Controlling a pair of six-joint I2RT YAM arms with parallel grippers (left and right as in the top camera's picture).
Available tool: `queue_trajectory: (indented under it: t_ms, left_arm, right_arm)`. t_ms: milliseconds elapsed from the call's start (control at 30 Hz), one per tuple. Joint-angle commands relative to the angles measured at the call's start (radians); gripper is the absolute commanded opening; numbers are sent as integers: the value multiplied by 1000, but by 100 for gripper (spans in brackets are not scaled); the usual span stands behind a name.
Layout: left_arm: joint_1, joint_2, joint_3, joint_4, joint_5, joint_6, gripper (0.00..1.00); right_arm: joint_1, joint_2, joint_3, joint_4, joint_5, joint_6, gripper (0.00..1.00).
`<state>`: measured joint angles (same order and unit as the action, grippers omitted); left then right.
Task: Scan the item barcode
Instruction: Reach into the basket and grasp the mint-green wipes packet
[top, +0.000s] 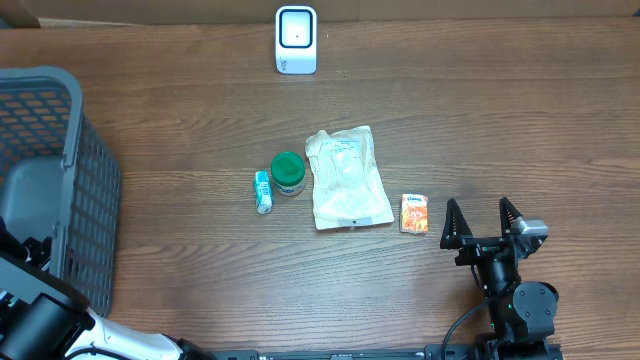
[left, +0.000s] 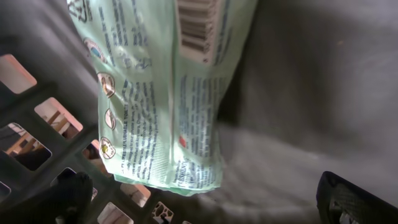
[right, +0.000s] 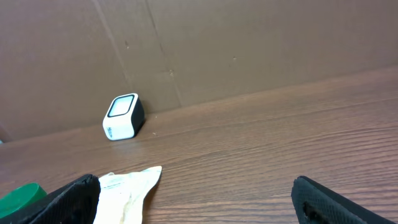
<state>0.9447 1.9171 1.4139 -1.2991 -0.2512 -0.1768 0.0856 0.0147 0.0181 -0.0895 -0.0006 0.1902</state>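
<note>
Left claw (left: 211, 208): jaws spread wide, gripping nothing (inside the grey plastic mesh basket (left: 311, 74)).
Pale green printed plastic packet (left: 155, 93): just ahead, barcode showing.
Right claw (top: 478, 215): open, empty.
White boxy scanner (top: 296, 40): well ahead, leftward.

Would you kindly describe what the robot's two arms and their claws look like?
The right arm is black with rounded joint housings, a light grey block by the wrist and a black cable curving from its base. The right claw has two black, tapered fingers. The left arm is black too, with a white link lower down. The left claw shows dark, rounded fingers.
</note>
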Motion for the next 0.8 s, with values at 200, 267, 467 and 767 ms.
queue_trajectory:
  t_ms: [200, 267, 467, 767]
  left_arm:
    - [4, 0, -87, 24, -81, -78, 100]
    - [4, 0, -106, 50, -86, -82, 100]
    - [4, 0, -123, 107, -85, -82, 95]
    - [2, 0, -123, 175, 19, -81, 4]
  right_arm:
    - [-2, -12, -10, 6, -5, 4, 100]
    - [-2, -12, -10, 6, -5, 4, 100]
    - [-2, -12, -10, 6, -5, 4, 100]
    - [-2, -12, -10, 6, -5, 4, 100]
